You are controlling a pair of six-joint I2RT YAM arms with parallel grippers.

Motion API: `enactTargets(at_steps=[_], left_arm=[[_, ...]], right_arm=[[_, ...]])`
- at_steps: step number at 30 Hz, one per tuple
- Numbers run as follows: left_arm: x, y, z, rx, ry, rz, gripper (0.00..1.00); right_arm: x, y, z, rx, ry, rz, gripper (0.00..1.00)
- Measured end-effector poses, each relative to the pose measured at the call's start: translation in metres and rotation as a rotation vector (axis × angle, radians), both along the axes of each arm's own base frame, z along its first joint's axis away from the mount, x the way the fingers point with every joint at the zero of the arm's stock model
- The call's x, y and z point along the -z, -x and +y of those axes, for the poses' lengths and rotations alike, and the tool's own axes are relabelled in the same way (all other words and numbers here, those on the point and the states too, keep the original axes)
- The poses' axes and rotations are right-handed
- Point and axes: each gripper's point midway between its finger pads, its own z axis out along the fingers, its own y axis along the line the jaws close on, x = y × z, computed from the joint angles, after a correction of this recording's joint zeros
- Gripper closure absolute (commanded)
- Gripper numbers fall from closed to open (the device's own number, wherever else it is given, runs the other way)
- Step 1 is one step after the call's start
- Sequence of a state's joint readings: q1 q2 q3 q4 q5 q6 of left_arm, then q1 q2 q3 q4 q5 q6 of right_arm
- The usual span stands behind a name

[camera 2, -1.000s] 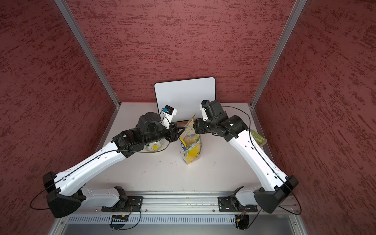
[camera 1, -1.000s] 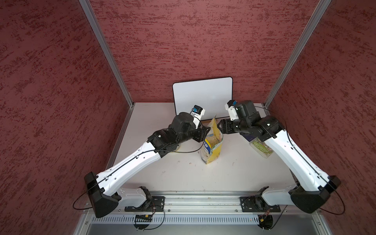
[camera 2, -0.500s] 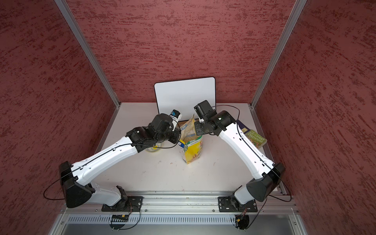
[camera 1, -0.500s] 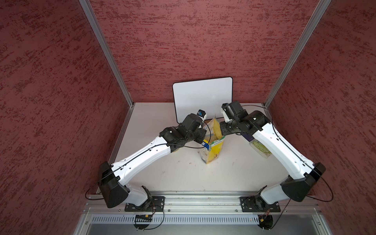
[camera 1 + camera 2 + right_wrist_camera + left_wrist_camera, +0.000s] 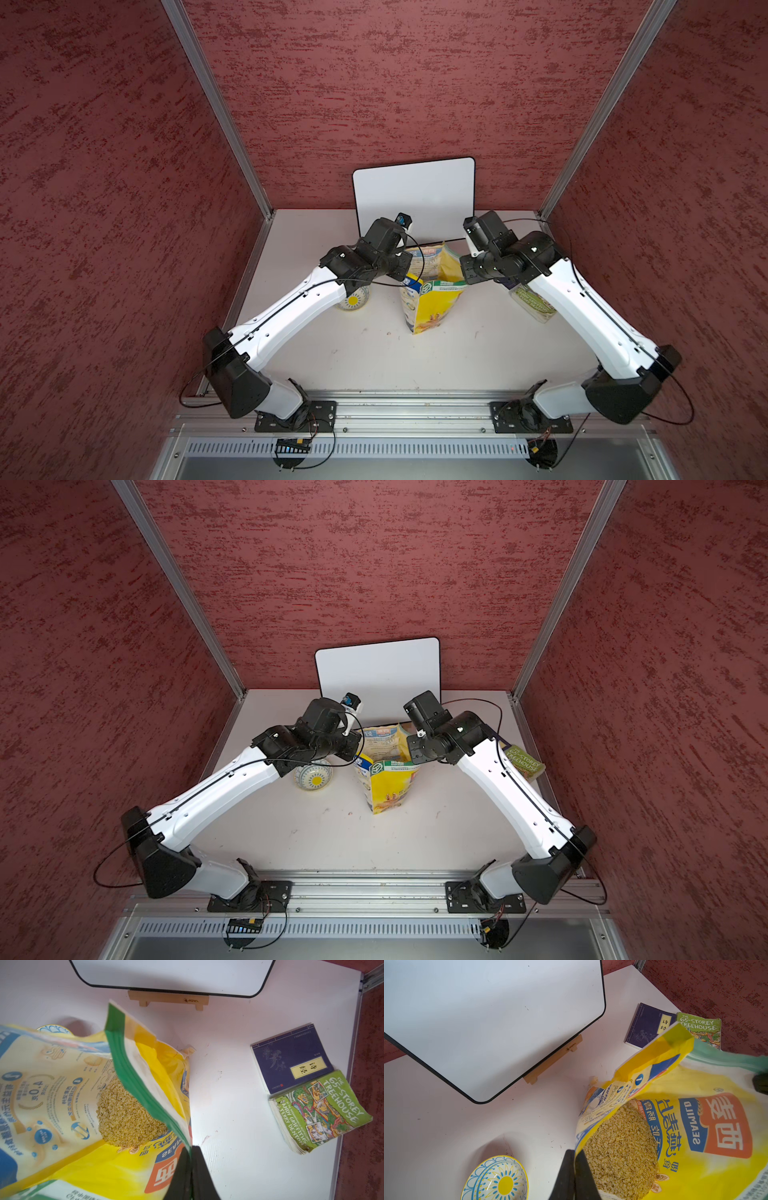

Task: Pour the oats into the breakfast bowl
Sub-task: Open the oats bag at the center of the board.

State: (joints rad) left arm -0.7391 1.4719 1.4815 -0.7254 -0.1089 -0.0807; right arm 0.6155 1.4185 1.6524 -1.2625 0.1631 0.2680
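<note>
Left gripper (image 5: 574, 1159): clenched on the pouch (image 5: 432, 307) rim, which runs between its two black fingers. Right gripper (image 5: 191, 1159): clenched on the opposite rim, at the green strip. Both arms reach in from the two sides and meet at the pouch mouth.

Table (image 5: 374, 357): white, scuffed, and carries every item listed below.

Board (image 5: 415, 199): white with a dark edge. It stands upright at the back of the table on a wooden stand (image 5: 168, 999), behind the pouch.

Pouch: yellow, with a red and blue logo. In both top views it stands upright near the table centre, base on the surface. The mouth is spread open between the two grippers.

Green book (image 5: 320, 1113) and blue book (image 5: 291, 1059): both lie flat at the right edge of the table. They touch each other and sit well apart from the pouch. The right arm covers part of them in both top views.

Bowl (image 5: 314, 778): white, with a blue pattern and a yellow flower centre. It stands upright on the table to the left of the pouch, near it but not touching. The left arm hides part of it from above.

Oats (image 5: 618, 1147): pale flakes, all inside the pouch and well below the rim. They show in both wrist views.
</note>
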Motion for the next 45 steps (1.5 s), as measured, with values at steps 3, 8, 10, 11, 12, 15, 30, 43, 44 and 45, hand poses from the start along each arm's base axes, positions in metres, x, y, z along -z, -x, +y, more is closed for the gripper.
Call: enactTargets(at_steps=[3, 8, 10, 11, 12, 15, 30, 43, 44, 45], left_arm=[[-0.007, -0.002, -0.005, 0.028, 0.033, -0.014, 0.54], [-0.022, 0.003, -0.009, 0.059, 0.101, -0.037, 0.32], [-0.033, 0.013, -0.003, 0.074, 0.138, -0.06, 0.27], [-0.04, 0.021, 0.001, 0.085, 0.161, -0.077, 0.25], [-0.047, 0.029, 0.005, 0.097, 0.187, -0.096, 0.23], [-0.06, 0.064, 0.021, 0.155, 0.269, -0.152, 0.18], [0.022, 0.132, -0.029, 0.412, 0.264, -0.058, 0.32], [0.024, 0.113, -0.034, 0.355, 0.214, -0.133, 1.0], [0.023, 0.111, -0.033, 0.348, 0.209, -0.141, 1.0], [0.023, 0.11, -0.032, 0.339, 0.205, -0.148, 1.0]], right_arm=[[-0.011, 0.001, 0.011, -0.032, -0.098, -0.02, 0.72], [-0.029, -0.008, 0.022, -0.085, -0.2, -0.065, 0.41], [-0.039, -0.014, 0.026, -0.131, -0.197, -0.099, 0.3], [-0.044, -0.017, 0.028, -0.162, -0.192, -0.119, 0.27], [-0.049, -0.02, 0.032, -0.202, -0.184, -0.14, 0.22], [-0.056, -0.026, 0.042, -0.334, -0.138, -0.198, 0.09], [-0.017, -0.074, 0.078, -0.692, 0.107, -0.153, 0.28], [0.001, -0.07, 0.067, -0.651, 0.153, -0.059, 1.0], [0.001, -0.07, 0.065, -0.637, 0.154, -0.055, 1.0], [0.0, -0.069, 0.063, -0.619, 0.154, -0.052, 1.0]])
